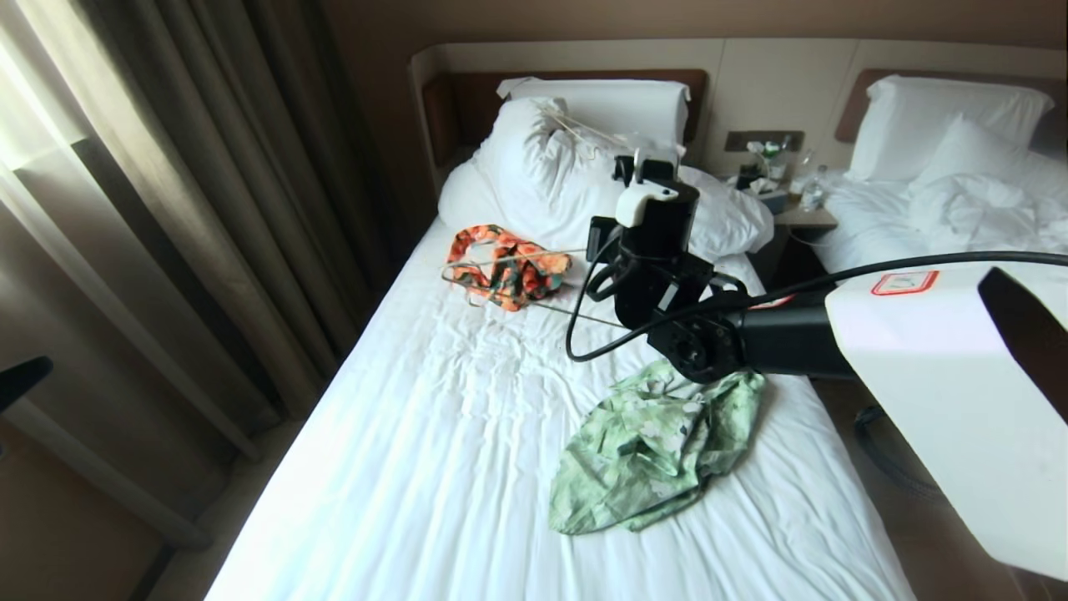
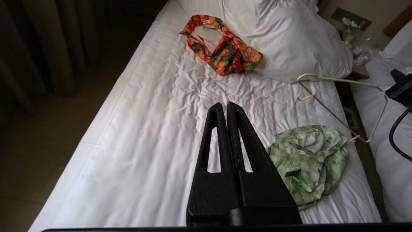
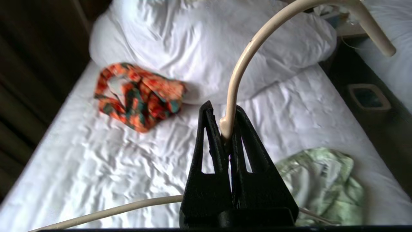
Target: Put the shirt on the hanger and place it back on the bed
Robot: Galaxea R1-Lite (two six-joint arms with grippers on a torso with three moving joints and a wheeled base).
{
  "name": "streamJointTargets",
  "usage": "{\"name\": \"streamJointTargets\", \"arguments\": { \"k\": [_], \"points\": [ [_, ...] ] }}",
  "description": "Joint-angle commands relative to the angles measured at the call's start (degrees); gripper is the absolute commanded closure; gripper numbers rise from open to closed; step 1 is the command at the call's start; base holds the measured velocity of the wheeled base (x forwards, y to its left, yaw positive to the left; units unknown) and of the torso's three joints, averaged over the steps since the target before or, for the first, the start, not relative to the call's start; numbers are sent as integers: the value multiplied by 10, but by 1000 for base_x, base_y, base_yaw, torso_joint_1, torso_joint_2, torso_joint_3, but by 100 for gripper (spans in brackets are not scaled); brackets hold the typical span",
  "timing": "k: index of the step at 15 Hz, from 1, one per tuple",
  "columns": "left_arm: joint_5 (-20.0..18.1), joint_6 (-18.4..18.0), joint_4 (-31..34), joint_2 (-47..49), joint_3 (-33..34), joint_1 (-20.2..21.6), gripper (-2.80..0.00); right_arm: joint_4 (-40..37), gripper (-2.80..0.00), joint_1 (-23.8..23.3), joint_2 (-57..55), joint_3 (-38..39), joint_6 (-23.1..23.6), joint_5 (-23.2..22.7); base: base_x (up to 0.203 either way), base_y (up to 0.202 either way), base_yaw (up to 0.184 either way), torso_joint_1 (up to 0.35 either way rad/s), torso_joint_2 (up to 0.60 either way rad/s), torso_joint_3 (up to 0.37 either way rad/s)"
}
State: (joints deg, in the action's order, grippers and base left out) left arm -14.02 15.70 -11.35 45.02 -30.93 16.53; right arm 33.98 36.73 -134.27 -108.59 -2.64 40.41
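Right gripper (image 3: 229, 129) clamped on the hanger (image 3: 239, 64) at the foot of its hook, held in the air above the bed (image 1: 434, 434). Left gripper (image 2: 225, 108) closed on nothing, hovering over bare sheet. Shirt (image 2: 307, 161) crumpled just beside and below the left gripper, under the hanger's lower bar. Best now: find the collar (partly showing at the heap's top), pinch one shoulder, lift clear before threading. Orange garment (image 2: 223, 48) well apart, near the pillow (image 2: 289, 35).
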Motion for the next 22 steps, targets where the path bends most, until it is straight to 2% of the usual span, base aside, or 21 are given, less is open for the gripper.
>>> {"name": "streamJointTargets", "arguments": {
  "k": [1,2,6,10,11,15,20,21,22],
  "points": [
    [0,1,-1,-16,5,5,0,-33,0,-33,-1,65,76,3,0,0,0,0,0,0],
    [0,2,0,-17,4,5,0,-42,0,-53,-11,80,115,-2,0,0,0,0,0,0],
    [5,2,26,-30,-5,5,0,-47,0,-117,-68,90,193,-35,0,0,0,0,0,0],
    [5,4,27,-28,-1,6,0,-47,0,-135,-129,92,217,-47,0,0,0,0,0,0],
    [6,4,27,-29,-1,6,0,-46,-280,-137,-139,91,216,-47,0,0,0,0,0,0],
    [8,4,27,-31,-1,7,0,-42,-280,-132,-108,130,212,-44,0,0,0,0,0,0],
    [-2,3,26,-33,0,2,0,-19,-280,-107,17,297,193,-44,0,0,0,0,0,0],
    [-5,3,26,-34,0,1,0,-9,-92,-102,54,336,191,-44,0,0,0,0,0,0],
    [-9,4,26,-34,-1,-7,0,3,0,-99,89,370,189,-44,0,0,0,0,0,0]
  ]
}}
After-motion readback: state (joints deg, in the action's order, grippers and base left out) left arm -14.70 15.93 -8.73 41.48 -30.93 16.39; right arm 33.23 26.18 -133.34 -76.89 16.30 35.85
